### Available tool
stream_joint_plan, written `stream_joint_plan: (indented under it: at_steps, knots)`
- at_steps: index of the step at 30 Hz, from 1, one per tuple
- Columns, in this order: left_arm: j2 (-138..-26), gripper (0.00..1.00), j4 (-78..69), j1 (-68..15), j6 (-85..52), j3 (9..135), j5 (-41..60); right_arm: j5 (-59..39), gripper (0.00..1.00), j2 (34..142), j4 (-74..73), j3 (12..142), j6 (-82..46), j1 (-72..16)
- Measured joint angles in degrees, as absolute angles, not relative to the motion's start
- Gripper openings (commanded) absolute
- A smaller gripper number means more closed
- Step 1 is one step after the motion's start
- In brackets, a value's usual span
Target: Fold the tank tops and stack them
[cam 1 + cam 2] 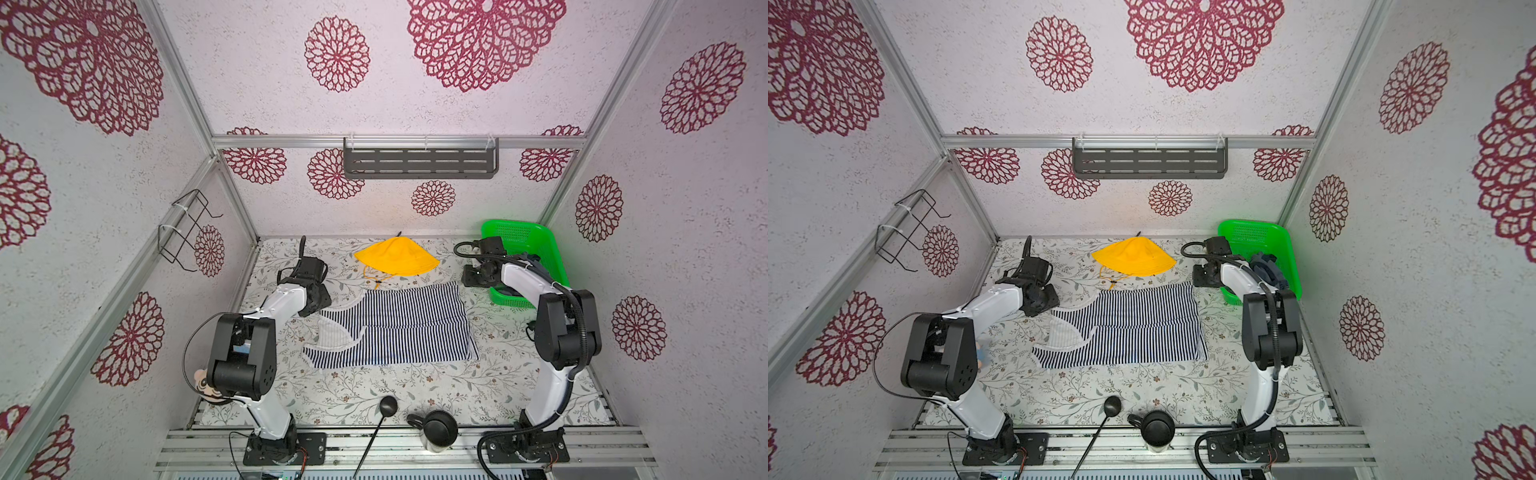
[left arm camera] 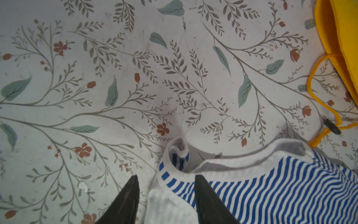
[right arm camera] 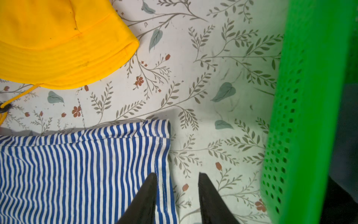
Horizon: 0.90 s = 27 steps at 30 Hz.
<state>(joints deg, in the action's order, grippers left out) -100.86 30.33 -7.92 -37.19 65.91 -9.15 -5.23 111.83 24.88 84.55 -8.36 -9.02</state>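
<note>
Both top views, floral tabletop [image 1: 374,395], striped tank top [image 1: 407,324] flat, rosette-patterned walls [image 1: 257,70].

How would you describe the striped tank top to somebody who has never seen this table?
Start at the floral-patterned tabletop. Near its middle, left of the green plastic basket and just in front of the yellow cloth hat, a navy-and-white striped cloth tank top lies flat. It alone has stripes; its neighbours are plain-coloured.
</note>
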Motion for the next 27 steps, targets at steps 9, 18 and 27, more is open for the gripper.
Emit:
stream_joint_plan:
  at_steps: [9, 18, 27]
  knots:
    - [-106.2, 0.26, 28.1, -7.4, -37.1, 66.7, -7.0, -6.5, 0.41, 116.5, 24.6, 88.0, -8.0, -8.3]
    - [-106.9, 0.00, 27.3, -7.3, -37.6, 66.8, -5.5, -8.4, 0.46, 118.6, 23.8, 89.7, -8.0, -8.2]
    - [-106.9, 0.00, 27.2, -7.3, -37.6, 66.8, -5.1, -12.4, 0.45, 122.8, 22.2, 91.5, -8.0, -8.4]
